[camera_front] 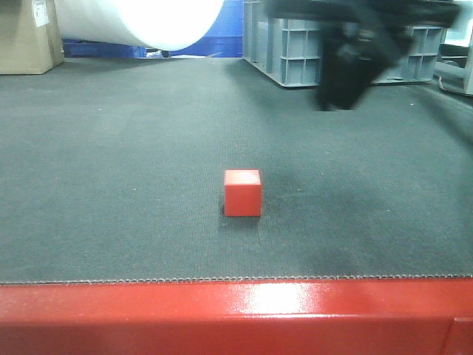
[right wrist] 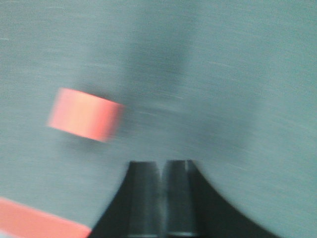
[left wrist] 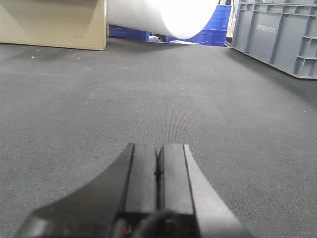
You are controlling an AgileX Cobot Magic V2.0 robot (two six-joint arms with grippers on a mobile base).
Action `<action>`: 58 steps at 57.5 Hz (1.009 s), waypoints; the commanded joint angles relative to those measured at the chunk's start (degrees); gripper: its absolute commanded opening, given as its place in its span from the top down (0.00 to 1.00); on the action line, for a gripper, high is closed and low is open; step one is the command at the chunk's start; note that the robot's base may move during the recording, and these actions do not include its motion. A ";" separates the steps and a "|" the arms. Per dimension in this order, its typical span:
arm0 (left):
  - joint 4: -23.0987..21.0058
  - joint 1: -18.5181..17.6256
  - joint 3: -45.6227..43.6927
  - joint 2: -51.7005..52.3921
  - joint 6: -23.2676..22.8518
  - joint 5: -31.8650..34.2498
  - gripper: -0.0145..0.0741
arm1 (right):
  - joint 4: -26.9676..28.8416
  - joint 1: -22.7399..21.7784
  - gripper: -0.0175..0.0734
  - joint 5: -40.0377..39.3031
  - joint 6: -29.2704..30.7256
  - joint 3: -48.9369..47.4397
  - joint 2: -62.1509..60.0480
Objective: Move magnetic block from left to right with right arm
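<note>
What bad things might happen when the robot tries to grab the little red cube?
1. The right gripper has its fingers pressed together, and the right wrist picture is smeared with motion. If it comes down shut, it would likely knock the red cube away instead of gripping it.
2. The cube sits off to one side of the fingers in that view, so a poorly lined-up grab might only clip a corner.
3. The cube sits fairly near the red table edge; a push that way might send it off.

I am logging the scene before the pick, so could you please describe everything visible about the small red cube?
The small bright-red cube has smooth, unmarked faces and sharp edges. It sits flat and upright on the dark grey textured mat, near the glossy red front edge. Nothing else touches it. It appears blurred in the right wrist view, ahead-left of the shut right pincer.
</note>
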State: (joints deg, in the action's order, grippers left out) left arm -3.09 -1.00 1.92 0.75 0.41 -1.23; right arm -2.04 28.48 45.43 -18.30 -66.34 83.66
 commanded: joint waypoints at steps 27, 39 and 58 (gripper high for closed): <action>-0.15 0.07 0.38 0.56 -0.41 4.49 0.98 | 8.35 -23.44 0.79 -43.26 23.60 36.77 -35.13; -0.15 0.07 0.38 0.56 -0.41 4.49 0.98 | 8.35 -24.43 0.79 -48.82 23.60 46.03 -48.08; -0.15 0.07 0.38 0.56 -0.41 4.49 0.98 | 8.35 -24.43 0.79 -48.68 23.60 54.52 -69.56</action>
State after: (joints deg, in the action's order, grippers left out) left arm -3.09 -1.00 1.92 0.75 0.41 -1.23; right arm 6.12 4.42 2.23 4.58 -10.86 16.96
